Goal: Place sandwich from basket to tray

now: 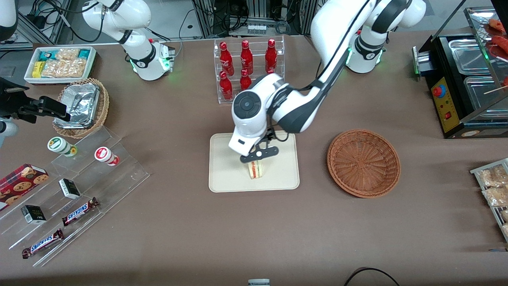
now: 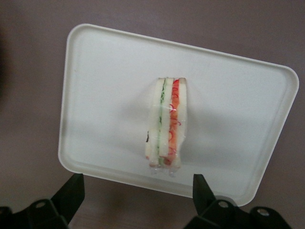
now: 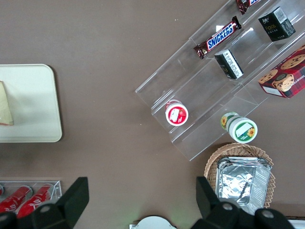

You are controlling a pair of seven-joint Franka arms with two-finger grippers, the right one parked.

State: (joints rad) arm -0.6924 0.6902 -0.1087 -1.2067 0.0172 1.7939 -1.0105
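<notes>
Your left gripper (image 1: 258,155) hangs right over the tray (image 1: 226,176), well above the sandwich (image 1: 256,169). Fingers are spread wide: in the wrist view the two black fingertips (image 2: 70,192) sit well apart, one on each side of the sandwich (image 2: 166,125), with clear gap to it on both sides. Nothing is pinched between them and you can't see either finger touching the bread.

The sandwich is on the tray (image 2: 95,86), roughly mid-tray, a bit toward the edge nearest the front camera. It stands on edge with the cut face up toward the wrist camera, so you see the green, pink and red filling stripes between pale bread slices. It looks wrapped in clear film; there's a shine on it and a bit of loose wrap at one end.

The basket (image 1: 363,163) sits beside the tray, toward the working arm's end of the table, apart from the tray with bare brown table (image 1: 254,230) between them. You can see only bare weave inside it.

Other stuff you can see: a clear rack of red bottles (image 1: 248,65) farther from the front camera than the tray, with the arm's wrist partly in front of it. Toward the parked arm's end there's a lighter wicker basket with a foil container (image 1: 81,105), and a clear stepped stand with candy bars (image 1: 79,211).
</notes>
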